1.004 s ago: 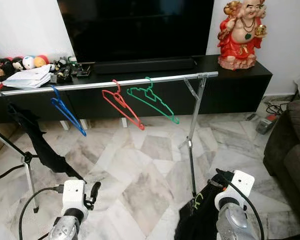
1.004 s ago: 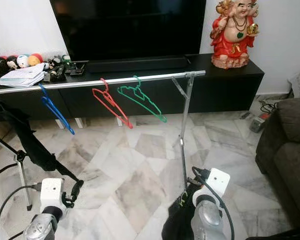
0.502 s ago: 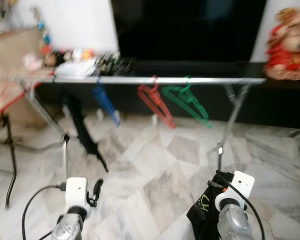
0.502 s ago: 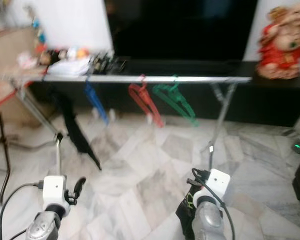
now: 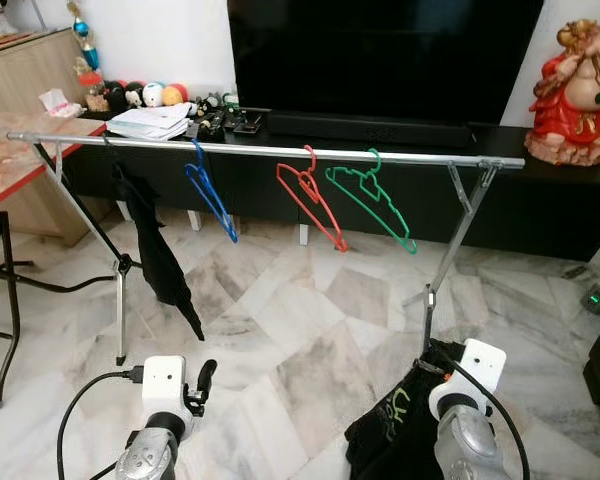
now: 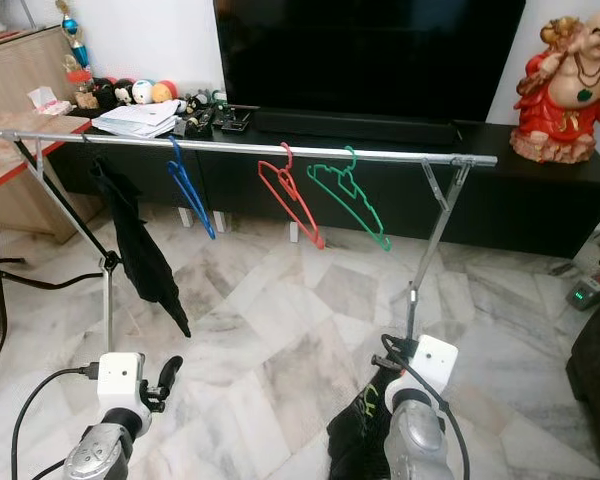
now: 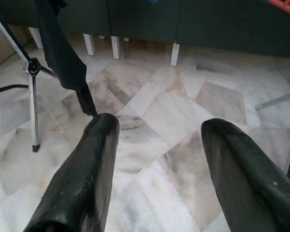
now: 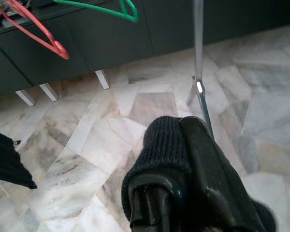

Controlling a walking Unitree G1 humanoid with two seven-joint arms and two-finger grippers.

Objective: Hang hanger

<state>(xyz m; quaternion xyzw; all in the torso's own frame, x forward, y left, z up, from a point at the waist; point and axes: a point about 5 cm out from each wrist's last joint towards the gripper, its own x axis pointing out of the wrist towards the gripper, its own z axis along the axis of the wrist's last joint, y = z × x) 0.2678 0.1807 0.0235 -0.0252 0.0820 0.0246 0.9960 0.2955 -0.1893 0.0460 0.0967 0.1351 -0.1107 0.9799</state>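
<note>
Marble floor [image 5: 310, 340] lies open before the rail [image 5: 260, 152]; right end effector [image 8: 183, 159] clamps black garment [image 5: 395, 440], left [image 7: 157, 145] spread empty.

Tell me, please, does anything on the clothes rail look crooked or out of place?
Yes. The blue hanger, red hanger and green hanger all hang tilted on the rail, not level. A black garment hangs below the rail on a hanger, with only the hook visible.
</note>
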